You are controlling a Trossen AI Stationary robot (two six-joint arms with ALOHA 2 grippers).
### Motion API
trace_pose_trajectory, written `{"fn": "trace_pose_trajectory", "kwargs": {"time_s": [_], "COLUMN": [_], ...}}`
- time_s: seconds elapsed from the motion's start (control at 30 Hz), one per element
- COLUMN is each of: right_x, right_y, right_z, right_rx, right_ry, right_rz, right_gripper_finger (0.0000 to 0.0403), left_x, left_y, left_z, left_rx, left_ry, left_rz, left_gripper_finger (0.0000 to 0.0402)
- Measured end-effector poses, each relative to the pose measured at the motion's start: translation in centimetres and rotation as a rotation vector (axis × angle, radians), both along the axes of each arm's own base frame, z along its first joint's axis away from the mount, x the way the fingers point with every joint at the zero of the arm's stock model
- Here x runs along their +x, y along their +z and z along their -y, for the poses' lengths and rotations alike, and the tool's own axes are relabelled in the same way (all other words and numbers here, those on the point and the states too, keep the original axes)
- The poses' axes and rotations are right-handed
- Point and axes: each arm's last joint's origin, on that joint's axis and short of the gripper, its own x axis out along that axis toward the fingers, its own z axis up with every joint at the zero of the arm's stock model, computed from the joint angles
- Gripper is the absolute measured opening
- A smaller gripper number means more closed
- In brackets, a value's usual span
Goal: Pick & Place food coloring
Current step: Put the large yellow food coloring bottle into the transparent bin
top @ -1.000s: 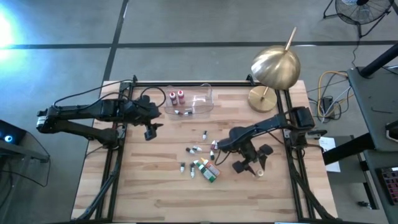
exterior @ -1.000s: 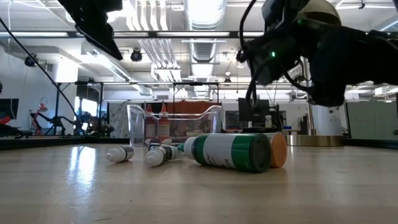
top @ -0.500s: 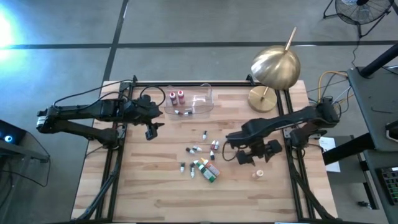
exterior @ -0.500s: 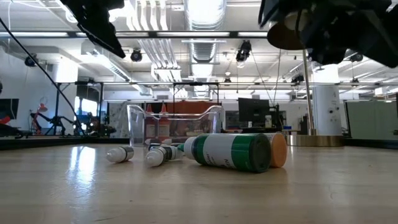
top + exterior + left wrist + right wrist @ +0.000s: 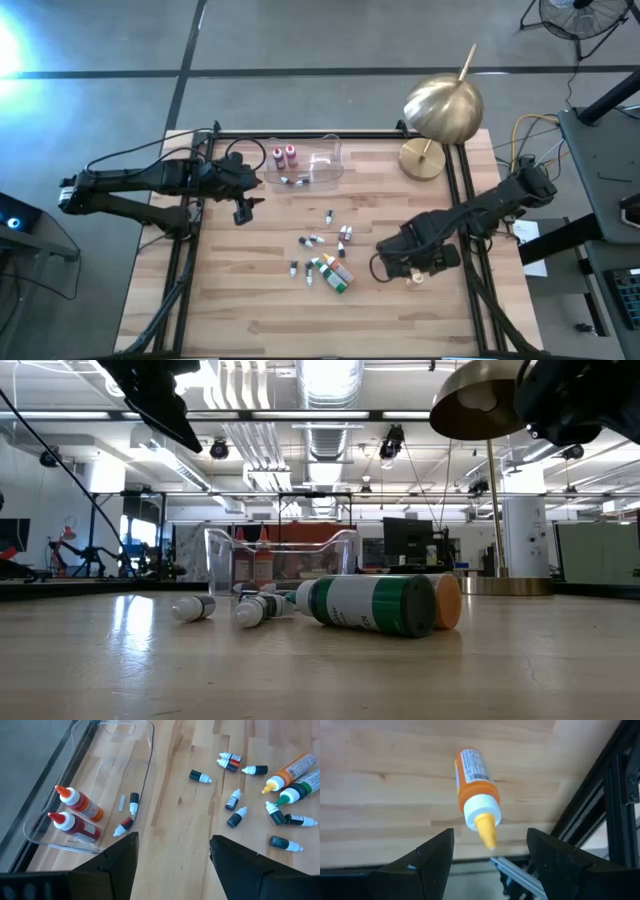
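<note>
Several tiny food coloring bottles (image 5: 320,240) lie on their sides on the wooden table, beside a larger green and an orange bottle (image 5: 338,276); the left wrist view shows them too (image 5: 235,799). Two more tiny ones (image 5: 131,805) lie in the clear tray (image 5: 325,172). A small orange bottle (image 5: 472,775) with a white collar and yellow tip lies alone on the wood (image 5: 416,278). My right gripper (image 5: 490,865) hangs open above it (image 5: 413,260), touching nothing. My left gripper (image 5: 243,210) waits open near the tray.
Two red squeeze bottles (image 5: 75,812) stand in the tray's left end. A brass lamp (image 5: 440,108) stands at the far right corner. The black frame rails (image 5: 600,800) run along the table's right edge, close to the orange bottle. Bare wood lies along the near edge.
My right arm has risen, leaving the middle of the low view, and its elbow has swung toward the table's right edge; the gripper has stayed over the near right part of the table. The small orange bottle now lies clear of the fingers on the wood.
</note>
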Motion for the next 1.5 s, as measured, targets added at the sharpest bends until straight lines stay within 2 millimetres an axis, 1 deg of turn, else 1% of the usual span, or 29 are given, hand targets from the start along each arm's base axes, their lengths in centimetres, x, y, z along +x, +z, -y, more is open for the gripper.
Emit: {"fn": "trace_pose_trajectory", "kwargs": {"time_s": [0.17, 0.33, 0.43, 0.73, 0.93, 1.1, 1.23, 1.37, 1.5], "right_x": [0.1, 0.4, 0.2, -0.3, -0.3, -0.3, -0.1, 0.7, 2.4], "right_y": [-0.2, -1.4, -2.0, -2.4, -2.4, -2.4, -2.0, -1.2, 0.5], "right_z": [-0.7, -1.2, -1.4, -1.4, -1.4, -1.4, -1.5, -1.0, 0.5], "right_rx": [-0.026, -0.034, -0.051, -0.079, -0.067, -0.044, -0.033, -0.076, -0.159], "right_ry": [-0.019, -0.033, -0.045, -0.048, -0.028, -0.017, -0.001, -0.007, -0.005], "right_rz": [0.020, 0.038, 0.028, 0.013, 0.019, 0.013, 0.031, 0.098, 0.224], "right_gripper_finger": [0.0245, 0.0243, 0.0236, 0.0214, 0.0181, 0.0135, 0.0100, 0.0100, 0.0100], "left_x": [0.1, 0.1, 0.1, 0.1, 0.1, 0.1, 0.1, -0.2, -1.3], "left_y": [0.1, 0.2, 0.2, 0.2, 0.2, 0.2, 0.2, -0.1, -0.8], "left_z": [0.0, 0.0, 0.0, 0.0, -0.1, -0.2, -0.2, -0.3, -0.4], "left_rx": [0.009, 0.009, 0.009, 0.010, 0.015, 0.016, 0.020, 0.034, 0.025], "left_ry": [-0.007, -0.006, -0.006, -0.005, 0.000, 0.005, 0.002, 0.029, 0.102], "left_rz": [0.014, 0.020, 0.020, 0.019, 0.018, 0.018, 0.016, -0.033, -0.135], "left_gripper_finger": [0.0218, 0.0218, 0.0218, 0.0218, 0.0218, 0.0218, 0.0218, 0.0218, 0.0218]}}
